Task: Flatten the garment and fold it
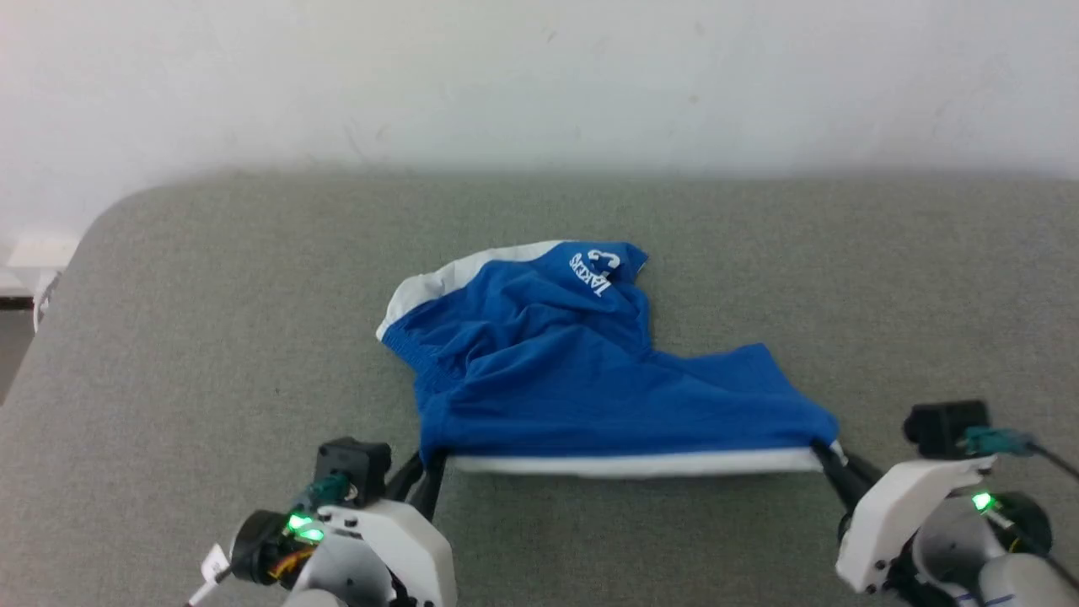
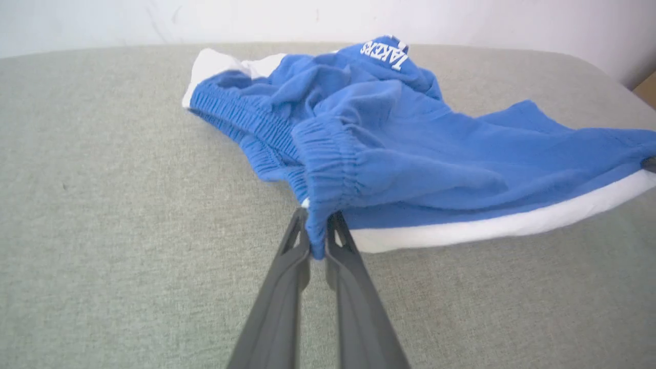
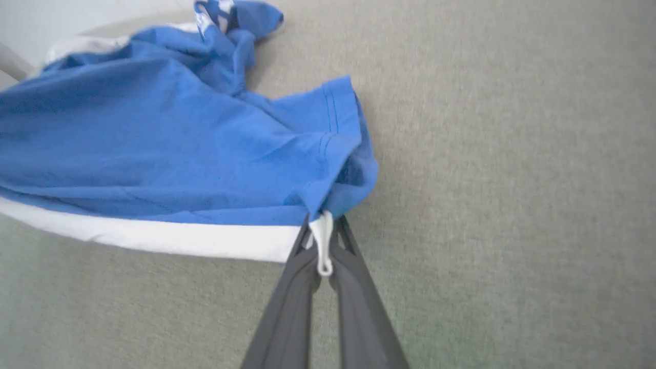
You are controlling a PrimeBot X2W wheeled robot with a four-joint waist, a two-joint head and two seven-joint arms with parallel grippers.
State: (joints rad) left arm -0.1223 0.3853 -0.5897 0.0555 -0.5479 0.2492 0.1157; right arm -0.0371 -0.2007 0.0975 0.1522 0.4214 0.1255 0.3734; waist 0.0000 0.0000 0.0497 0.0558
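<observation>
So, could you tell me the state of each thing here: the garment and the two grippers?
garment: crumpled, not yet flat, near edge stretched between both grippers.
left gripper: shut on the garment's waistband corner.
right gripper: shut on the garment's white-trimmed corner.

Head camera looks down from above; both wrist cameras sit low, close, facing the garment point(image 1: 590, 371) from opposite ends.

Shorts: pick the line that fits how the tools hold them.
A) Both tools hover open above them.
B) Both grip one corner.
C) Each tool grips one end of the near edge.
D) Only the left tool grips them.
C: the left tool is shut on the shorts at their gathered end, the right tool on the other end of the white band.
</observation>
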